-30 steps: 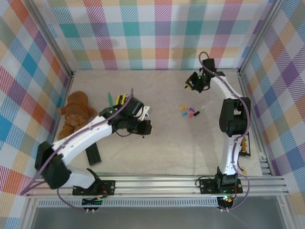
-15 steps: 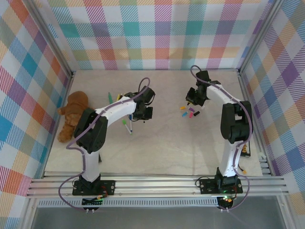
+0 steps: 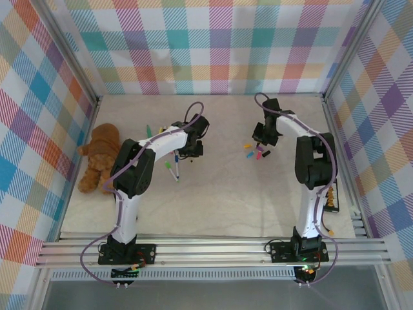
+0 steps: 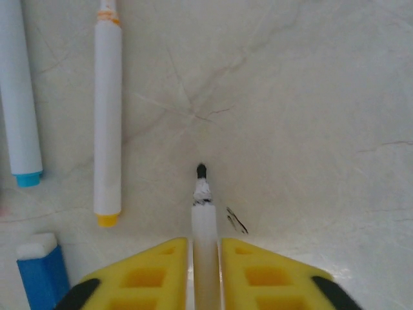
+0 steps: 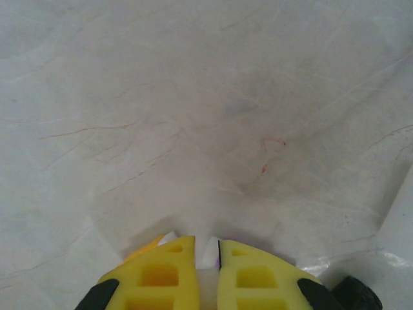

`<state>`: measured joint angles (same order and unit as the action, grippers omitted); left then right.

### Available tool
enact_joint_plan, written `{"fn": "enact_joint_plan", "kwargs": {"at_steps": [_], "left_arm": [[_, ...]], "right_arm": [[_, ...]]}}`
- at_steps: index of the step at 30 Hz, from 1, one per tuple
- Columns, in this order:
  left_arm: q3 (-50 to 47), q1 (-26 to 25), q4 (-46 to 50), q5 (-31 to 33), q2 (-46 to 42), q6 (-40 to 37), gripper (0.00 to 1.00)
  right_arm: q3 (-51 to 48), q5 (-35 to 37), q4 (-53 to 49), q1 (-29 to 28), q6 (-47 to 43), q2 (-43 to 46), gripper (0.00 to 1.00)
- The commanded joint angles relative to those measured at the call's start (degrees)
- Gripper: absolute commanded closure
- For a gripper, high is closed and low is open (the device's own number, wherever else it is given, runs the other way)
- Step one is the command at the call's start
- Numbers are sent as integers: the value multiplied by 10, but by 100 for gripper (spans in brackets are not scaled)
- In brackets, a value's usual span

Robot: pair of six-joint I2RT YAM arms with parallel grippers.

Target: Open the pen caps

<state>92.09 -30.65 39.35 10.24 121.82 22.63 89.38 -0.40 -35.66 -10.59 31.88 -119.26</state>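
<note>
A white pen (image 4: 205, 219) with a bare black tip (image 4: 201, 171) lies between the yellow fingers of my left gripper (image 4: 205, 244), which stands open by a thin gap on each side. In the top view the left gripper (image 3: 191, 152) is low over the table near two loose pens (image 3: 173, 168). My right gripper (image 5: 206, 244) is shut on a small pale piece, by its look one of the pen caps. It hangs (image 3: 261, 139) just above a scatter of loose coloured pen caps (image 3: 257, 150).
Beside the held pen lie a white pen with a blue end (image 4: 19, 97), one with an orange end (image 4: 108, 116) and a blue block (image 4: 42, 274). A brown teddy bear (image 3: 100, 158) sits far left, more pens (image 3: 158, 132) to the right of it. A black ink mark (image 4: 235, 219).
The left gripper has come down near mid-table and eased its jaws off the pen. The right gripper has come down over the loose caps.
</note>
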Motion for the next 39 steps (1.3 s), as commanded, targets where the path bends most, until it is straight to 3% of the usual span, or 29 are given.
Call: {"fn": "enact_joint_plan", "kwargs": {"at_steps": [1,13,21,28,33,39], "left_arm": [[19,4,23,27,9,-1,76],[30,7,23,29,-6,-7,71],[8,7,22,33,-58,-5,71],[-69,7,35,90,-170,18,69],[-178,7,11,118,-248,48,64],[-249,7,-32,82,-261,64,64]], "right_arm": [[15,7,-11,5,-1,-16,95],[20,18,-33,6,-8,-20,70],[-17,19,-28,6,-11,33,68],[-88,-4,-12,-1,-7,147,68],[-154,-22,17,-37,-6,217,64],[-188,-30,33,-84,6,242,64]]}}
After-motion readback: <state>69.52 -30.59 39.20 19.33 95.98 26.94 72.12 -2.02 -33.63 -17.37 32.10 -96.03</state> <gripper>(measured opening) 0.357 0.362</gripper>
